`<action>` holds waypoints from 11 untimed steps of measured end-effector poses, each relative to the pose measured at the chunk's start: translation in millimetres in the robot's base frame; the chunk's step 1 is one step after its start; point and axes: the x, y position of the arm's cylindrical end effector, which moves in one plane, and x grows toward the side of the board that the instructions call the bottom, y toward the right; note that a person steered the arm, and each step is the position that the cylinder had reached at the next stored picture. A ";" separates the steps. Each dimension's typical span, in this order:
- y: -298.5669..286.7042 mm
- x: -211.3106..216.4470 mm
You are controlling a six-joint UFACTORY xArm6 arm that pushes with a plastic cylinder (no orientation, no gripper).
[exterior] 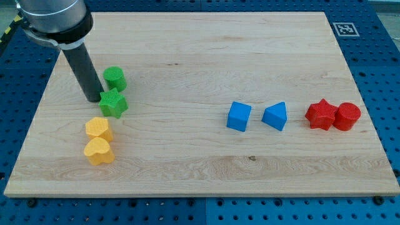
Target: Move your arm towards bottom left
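Resting by the green star (114, 103) — my tip (95, 99), a bare rod gripping nothing — green cylinder (115, 78) just above.

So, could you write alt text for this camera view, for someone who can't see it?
A dark rod's tip rests on a wooden board, just left of a green star block and below-left of a green cylinder. Two yellow blocks lie below it; two blue blocks and two red blocks sit at the view's right.

Pale wooden board (187, 56); two green blocks (114, 78), two yellow (99, 129), two blue (239, 116), two red (320, 114); rod (84, 69) seemingly black.
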 end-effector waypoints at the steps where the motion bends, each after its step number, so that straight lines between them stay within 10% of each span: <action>1: -6.0 0.8; 11: -63.1 109.5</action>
